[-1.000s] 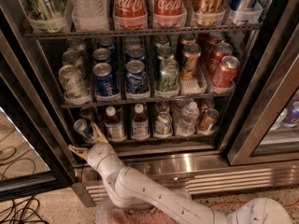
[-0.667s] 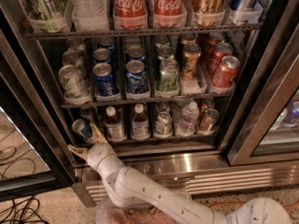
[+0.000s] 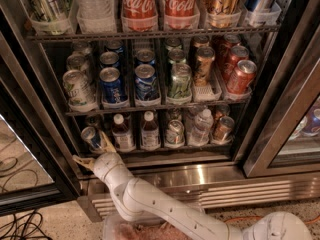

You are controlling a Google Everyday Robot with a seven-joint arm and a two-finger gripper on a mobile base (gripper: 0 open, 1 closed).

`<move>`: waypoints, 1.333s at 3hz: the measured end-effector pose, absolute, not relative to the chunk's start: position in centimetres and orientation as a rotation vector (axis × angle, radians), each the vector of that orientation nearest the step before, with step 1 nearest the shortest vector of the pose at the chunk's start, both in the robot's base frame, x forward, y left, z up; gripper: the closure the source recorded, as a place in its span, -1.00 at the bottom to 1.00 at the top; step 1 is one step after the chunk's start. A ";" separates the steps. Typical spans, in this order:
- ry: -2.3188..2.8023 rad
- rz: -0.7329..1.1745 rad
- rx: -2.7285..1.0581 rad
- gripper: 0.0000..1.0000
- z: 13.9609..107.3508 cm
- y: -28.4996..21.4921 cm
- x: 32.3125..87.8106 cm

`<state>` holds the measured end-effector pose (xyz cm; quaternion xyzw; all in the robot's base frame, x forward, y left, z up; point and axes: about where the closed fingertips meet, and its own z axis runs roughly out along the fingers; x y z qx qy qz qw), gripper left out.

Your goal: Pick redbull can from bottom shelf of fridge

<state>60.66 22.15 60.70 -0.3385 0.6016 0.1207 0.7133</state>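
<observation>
At the left end of the bottom shelf [image 3: 165, 150] of the fridge [image 3: 200, 176], the redbull can [image 3: 91, 136] sits in the front row. It leans a bit and is just left of a small brown bottle [image 3: 120, 134].

- **Risk 1:** the can is slim and already tilted. A nudge from the fingers [image 3: 107, 143] before they close could tip it back or push it deeper into its tray.
- **Risk 2:** one finger stands in the narrow gap between the can and the brown bottle. An off-centre close could catch the bottle or knock it over.
- **Risk 3:** the other finger is low and out to the left, near the left frame [image 3: 52, 134]. It could snag the shelf lip or the frame on any move inward.
- **Risk 4:** a grip low on the can's base may let it pivot and slip on pull-out.

The gripper [image 3: 94, 151] is low-left in front of the shelf, at the can's foot. It is on the white arm [image 3: 150, 204], which reaches in from near-right. Its fingers are spread wide: one points up beside the can's right side, the other splays left and lower. It holds nothing. The upper finger looks to be touching or just beside the can, hard to tell from this angle.
</observation>
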 end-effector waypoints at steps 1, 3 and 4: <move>1.334 0.268 -0.749 -0.34 60.7 22.2 60.2; 1.337 0.269 -0.741 -0.64 60.8 22.2 60.0; 1.337 0.269 -0.740 -0.70 60.8 22.2 60.0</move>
